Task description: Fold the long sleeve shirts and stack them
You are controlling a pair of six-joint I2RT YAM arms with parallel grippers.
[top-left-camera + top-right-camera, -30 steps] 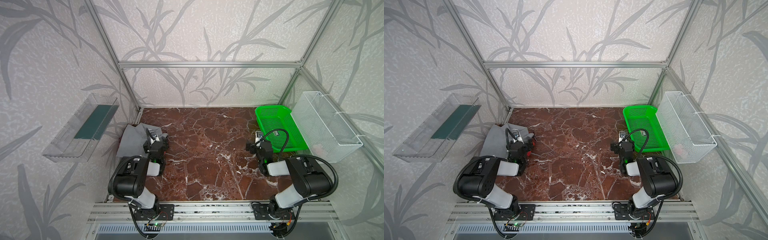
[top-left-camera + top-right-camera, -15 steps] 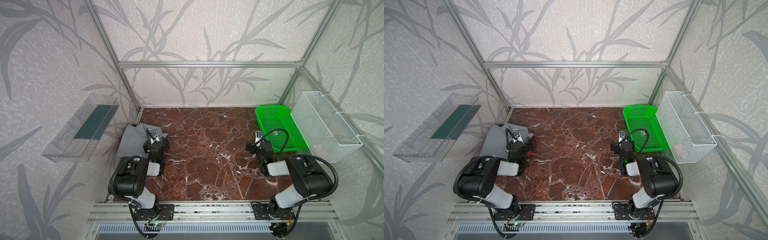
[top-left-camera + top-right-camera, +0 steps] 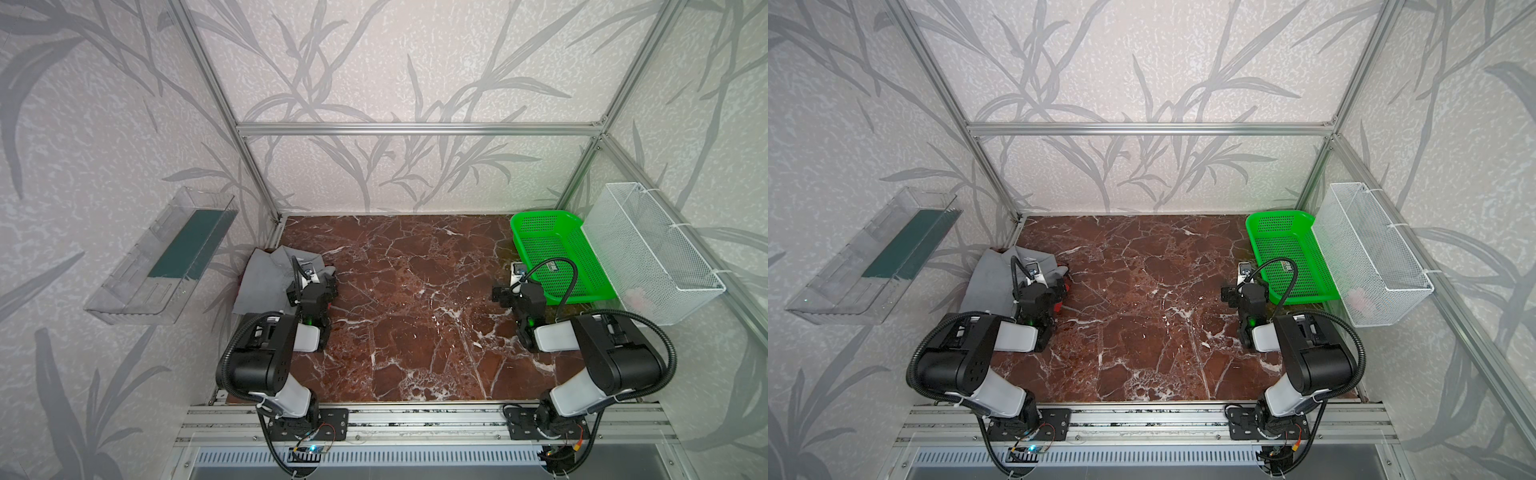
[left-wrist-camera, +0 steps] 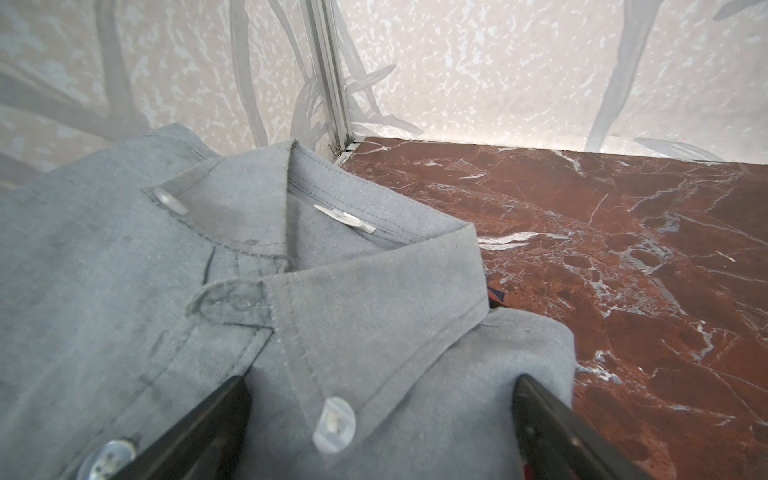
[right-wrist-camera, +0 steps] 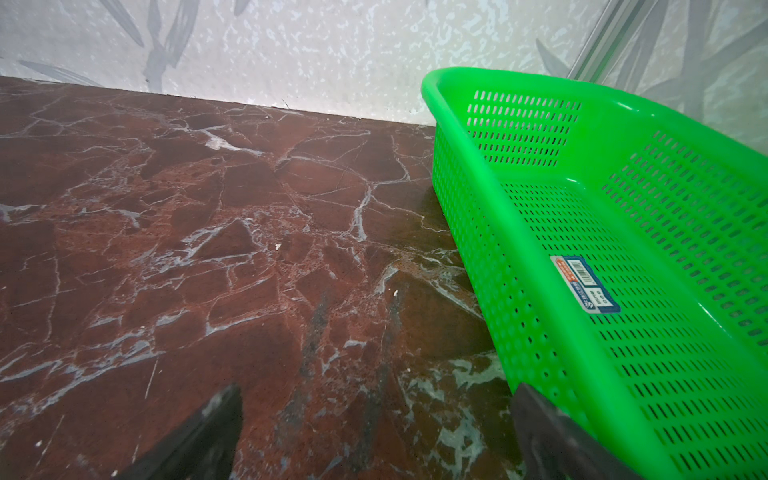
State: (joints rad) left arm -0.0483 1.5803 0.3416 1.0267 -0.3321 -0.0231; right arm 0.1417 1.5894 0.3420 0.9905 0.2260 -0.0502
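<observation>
Here, the gray shirt (image 3: 259, 286) is laid folded at the left edge of the table (image 3: 415, 291), with a sliver of the plaid shirt (image 4: 494, 297) seen beneath it. The left gripper (image 4: 380, 386) is held spread wide over the collar, gripping nothing. The right gripper (image 5: 376, 392) is likewise spread, empty, just beside the basket (image 3: 540, 216) at the right edge.

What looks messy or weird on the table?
Nothing much. The gray shirt lies folded on the left side of the table, and a bit of the red plaid shirt peeks out from under it.
</observation>
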